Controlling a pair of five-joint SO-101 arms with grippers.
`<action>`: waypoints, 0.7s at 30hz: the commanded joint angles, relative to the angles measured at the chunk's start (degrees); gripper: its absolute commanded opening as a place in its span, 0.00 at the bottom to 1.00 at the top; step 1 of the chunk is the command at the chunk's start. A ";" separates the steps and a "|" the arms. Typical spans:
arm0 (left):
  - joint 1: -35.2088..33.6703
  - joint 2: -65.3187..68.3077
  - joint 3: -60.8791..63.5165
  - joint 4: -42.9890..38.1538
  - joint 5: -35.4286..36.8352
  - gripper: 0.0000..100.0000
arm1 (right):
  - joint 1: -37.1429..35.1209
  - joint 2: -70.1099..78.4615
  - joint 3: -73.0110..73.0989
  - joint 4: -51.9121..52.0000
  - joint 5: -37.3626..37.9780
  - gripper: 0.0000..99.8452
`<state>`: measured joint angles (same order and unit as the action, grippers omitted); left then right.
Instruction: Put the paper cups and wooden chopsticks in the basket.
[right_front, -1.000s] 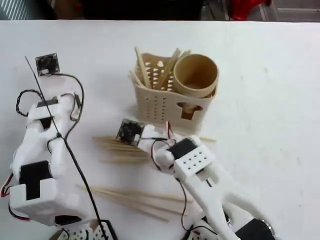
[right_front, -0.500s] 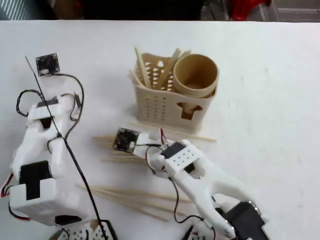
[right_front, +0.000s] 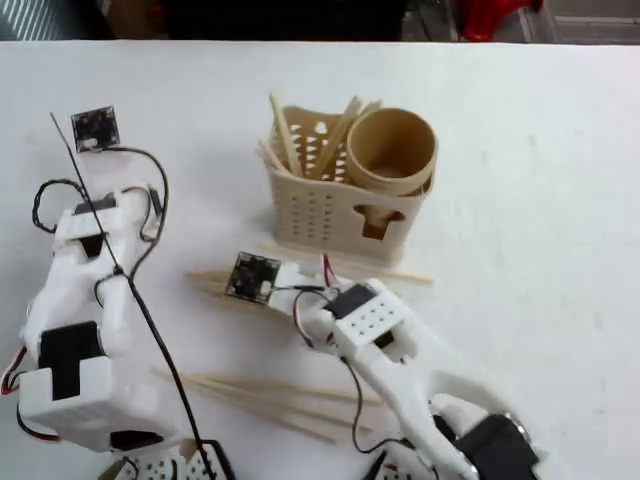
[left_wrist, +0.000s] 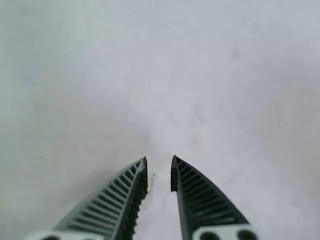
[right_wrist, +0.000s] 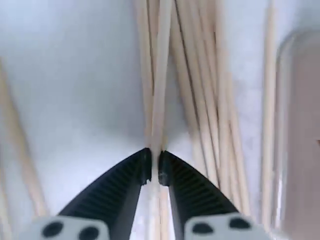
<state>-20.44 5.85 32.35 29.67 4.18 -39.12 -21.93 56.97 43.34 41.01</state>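
The cream basket (right_front: 330, 205) stands mid-table with a paper cup (right_front: 391, 150) and several wooden chopsticks (right_front: 285, 135) in it. A pile of loose chopsticks (right_front: 208, 280) lies just in front of the basket. My right gripper (right_wrist: 154, 167) is down on this pile, shut on one or two chopsticks (right_wrist: 161, 90); from above it is hidden under its arm (right_front: 365, 320). More chopsticks (right_front: 270, 395) lie nearer the front edge. My left gripper (left_wrist: 159, 167) hovers over bare table, fingers a narrow gap apart and holding nothing.
The left arm (right_front: 85, 300) and its cables fill the table's left side. One chopstick (right_front: 400, 273) lies along the basket's front foot. The basket wall (right_wrist: 300, 130) stands close beside the right gripper. The table's right half is free.
The right arm drew back a little toward the front left, and its wrist sank over the pile. One loose chopstick near it is gone from sight. The left arm stayed still.
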 joint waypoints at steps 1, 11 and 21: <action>0.84 -0.40 -1.58 -1.41 -0.70 0.10 | 0.22 -10.68 -1.05 4.18 0.26 0.02; 0.84 -0.40 -1.58 -1.41 -0.70 0.10 | 0.13 -34.77 -1.41 3.65 0.35 0.02; 0.84 -0.31 -1.49 -1.41 -0.70 0.10 | -0.04 -47.25 -3.96 -27.47 0.35 0.02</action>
<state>-20.44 5.85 32.35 29.67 4.18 -38.95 -68.09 56.88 23.56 41.01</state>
